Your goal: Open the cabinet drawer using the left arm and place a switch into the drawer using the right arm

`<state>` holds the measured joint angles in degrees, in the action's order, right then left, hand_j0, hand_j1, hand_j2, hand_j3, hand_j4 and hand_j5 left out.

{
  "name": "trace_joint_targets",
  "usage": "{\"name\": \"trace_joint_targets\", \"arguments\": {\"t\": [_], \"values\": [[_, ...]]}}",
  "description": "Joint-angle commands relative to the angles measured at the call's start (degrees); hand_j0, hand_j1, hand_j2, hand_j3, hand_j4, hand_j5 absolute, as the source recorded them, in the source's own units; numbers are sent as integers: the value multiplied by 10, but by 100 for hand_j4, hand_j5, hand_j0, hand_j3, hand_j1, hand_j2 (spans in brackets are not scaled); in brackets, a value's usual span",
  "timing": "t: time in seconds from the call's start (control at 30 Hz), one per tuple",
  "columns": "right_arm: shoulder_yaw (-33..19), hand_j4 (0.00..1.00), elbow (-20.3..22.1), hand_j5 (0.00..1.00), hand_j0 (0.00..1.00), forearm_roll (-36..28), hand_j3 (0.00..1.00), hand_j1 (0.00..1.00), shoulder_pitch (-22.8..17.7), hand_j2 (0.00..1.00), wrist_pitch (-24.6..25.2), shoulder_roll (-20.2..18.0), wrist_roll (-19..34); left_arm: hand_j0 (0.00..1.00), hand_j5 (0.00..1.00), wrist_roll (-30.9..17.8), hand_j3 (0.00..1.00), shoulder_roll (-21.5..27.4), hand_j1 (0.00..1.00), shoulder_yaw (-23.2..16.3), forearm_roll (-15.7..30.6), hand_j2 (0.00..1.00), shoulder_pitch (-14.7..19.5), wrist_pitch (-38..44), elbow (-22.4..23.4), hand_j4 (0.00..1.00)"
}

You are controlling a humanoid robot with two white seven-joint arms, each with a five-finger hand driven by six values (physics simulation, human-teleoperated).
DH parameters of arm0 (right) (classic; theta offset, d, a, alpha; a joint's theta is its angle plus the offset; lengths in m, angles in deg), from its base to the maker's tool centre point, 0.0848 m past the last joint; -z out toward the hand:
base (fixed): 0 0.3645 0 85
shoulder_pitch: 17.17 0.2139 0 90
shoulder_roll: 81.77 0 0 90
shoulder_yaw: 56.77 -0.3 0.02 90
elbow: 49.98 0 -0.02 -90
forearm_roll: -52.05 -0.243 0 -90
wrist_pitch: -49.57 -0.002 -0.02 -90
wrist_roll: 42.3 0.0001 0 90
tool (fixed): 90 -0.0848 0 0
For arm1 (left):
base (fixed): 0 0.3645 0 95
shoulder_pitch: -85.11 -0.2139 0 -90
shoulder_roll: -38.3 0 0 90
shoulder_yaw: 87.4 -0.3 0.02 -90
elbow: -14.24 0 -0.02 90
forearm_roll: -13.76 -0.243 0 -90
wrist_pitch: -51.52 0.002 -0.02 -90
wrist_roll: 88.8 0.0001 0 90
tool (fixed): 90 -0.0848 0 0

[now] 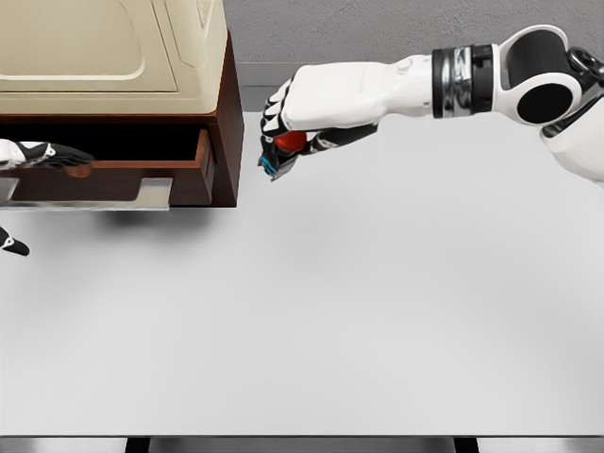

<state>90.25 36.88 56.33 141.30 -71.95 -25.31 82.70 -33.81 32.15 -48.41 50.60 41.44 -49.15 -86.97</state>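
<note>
A plain white bench (359, 330) fills the view under a grey back wall, with the cabinet (226, 113) at its upper left. Left of the cabinet's side, the left robot hand (42, 156) rests at the drawer (113, 175), which stands pulled out; whether its fingers grip the front I cannot tell. Just right of the cabinet, above the bench, the right robot hand (293, 127) is closed on the switch (286, 146), a red and blue piece showing beneath its fingers. To do this well, I judge the right robot hand should travel left, clear the cabinet's side wall and reach over the open drawer before lowering and letting go, while the left keeps the drawer steady.
</note>
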Motion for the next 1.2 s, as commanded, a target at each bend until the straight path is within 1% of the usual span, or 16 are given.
{"name": "trace_joint_targets", "arguments": {"t": [0.0, 0.07, 0.13, 0.23, 0.3, 0.33, 0.53, 0.87, 1.03, 1.17], "values": [[-1, 47, 1, 47, 47, -3, 47, 47, 0, 47, 2, 5, 0, 100, 100, 0, 100, 2, 100, 3, 11, 100, 1, -5, 0, 100], [0, 47, 1, 47, 47, -3, 47, 47, 4, 47, 9, 11, 0, 100, 100, 0, 100, 3, 100, 3, 12, 100, 7, -5, 0, 100], [0, 47, 1, 47, 47, -3, 47, 47, 9, 47, 16, 18, 0, 100, 100, 0, 100, 3, 100, 3, 12, 100, 7, -26, 0, 100], [0, 47, 0, 47, 47, -3, 47, 47, 12, 47, 21, 25, 0, 100, 100, 0, 100, 3, 100, 10, 15, 100, 23, -111, 0, 100], [0, 47, 0, 47, 47, -3, 47, 47, 17, 47, 27, 28, 0, 100, 100, 0, 100, 1, 100, 27, 16, 100, 25, -217, 0, 100], [0, 47, 0, 47, 47, -3, 47, 47, 18, 47, 32, 36, 0, 100, 100, 0, 100, 2, 100, 28, 16, 100, 24, -243, 0, 100], [0, 47, -3, 47, 47, -3, 47, 47, 33, 47, 48, 59, 0, 100, 100, 0, 100, -3, 100, 28, 15, 100, 24, -243, 0, 100], [1, 47, -8, 47, 47, -3, 47, 47, 43, 47, 73, 90, 0, 100, 100, 0, 100, -3, 100, 28, 12, 100, 16, -243, 0, 100], [4, 47, -35, 47, 47, -3, 47, 47, 46, 47, 74, 110, 0, 100, 100, 0, 100, -2, 100, 27, 9, 100, 15, -243, 0, 100], [16, 47, -71, 47, 47, -2, 47, 47, 54, 47, 73, 131, 0, 100, 100, 0, 100, -4, 100, 27, 8, 100, 14, -243, 0, 100]]}}
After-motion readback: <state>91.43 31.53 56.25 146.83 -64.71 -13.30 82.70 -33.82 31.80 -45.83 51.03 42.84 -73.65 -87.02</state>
